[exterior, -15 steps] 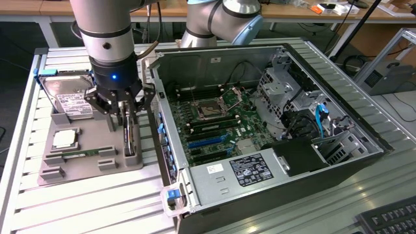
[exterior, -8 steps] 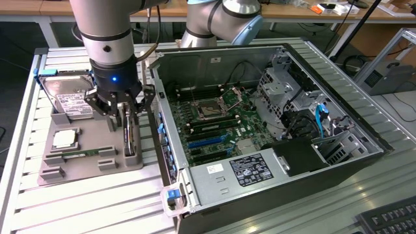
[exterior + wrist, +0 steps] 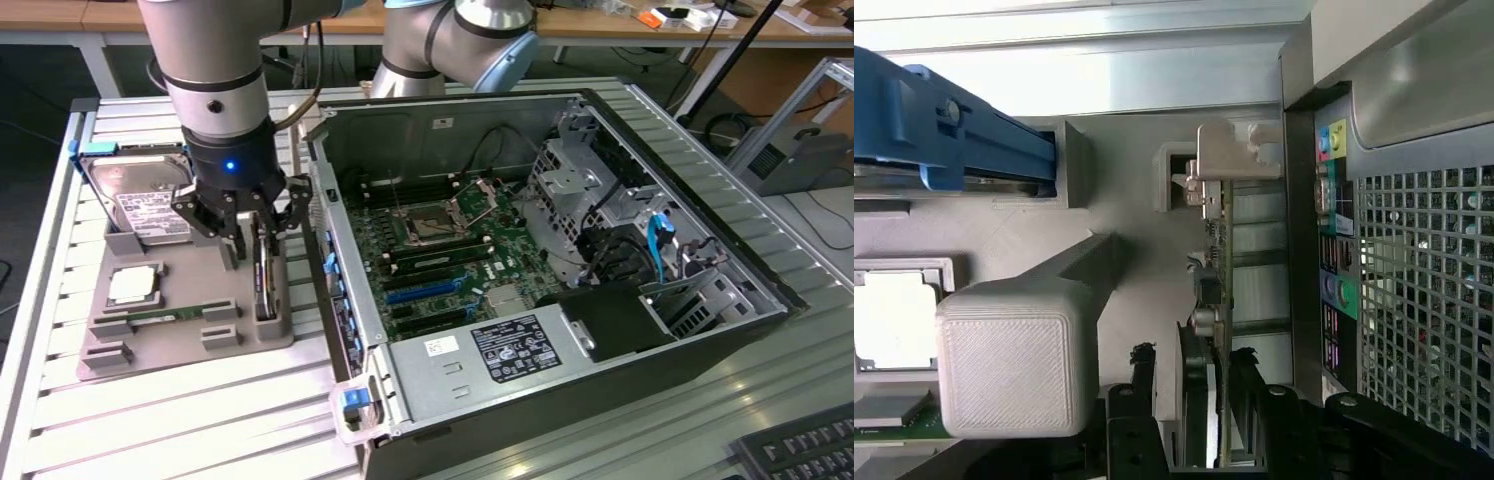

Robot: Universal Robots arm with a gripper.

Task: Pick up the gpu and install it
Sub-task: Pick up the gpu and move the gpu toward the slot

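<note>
The gpu (image 3: 266, 290) is a long dark card standing on edge in a slot of the grey holder tray (image 3: 187, 350), just outside the open PC case (image 3: 534, 250). My gripper (image 3: 254, 255) has come down over the card's middle. It is open, with one black finger on each side of the card. In the wrist view the gpu (image 3: 1212, 260) runs edge-on away from the gripper (image 3: 1194, 400), with its silvery bracket at the far end. A small gap shows between the fingers (image 3: 1144, 400) and the card.
The tray also holds a silver hard drive (image 3: 147, 195) in a blue caddy (image 3: 954, 130), a CPU (image 3: 134, 285) and a green RAM stick (image 3: 167, 317). The case wall (image 3: 1424, 300) stands close beside the card. The motherboard (image 3: 427, 290) lies exposed inside. A keyboard (image 3: 801, 450) lies at the exterior view's lower right.
</note>
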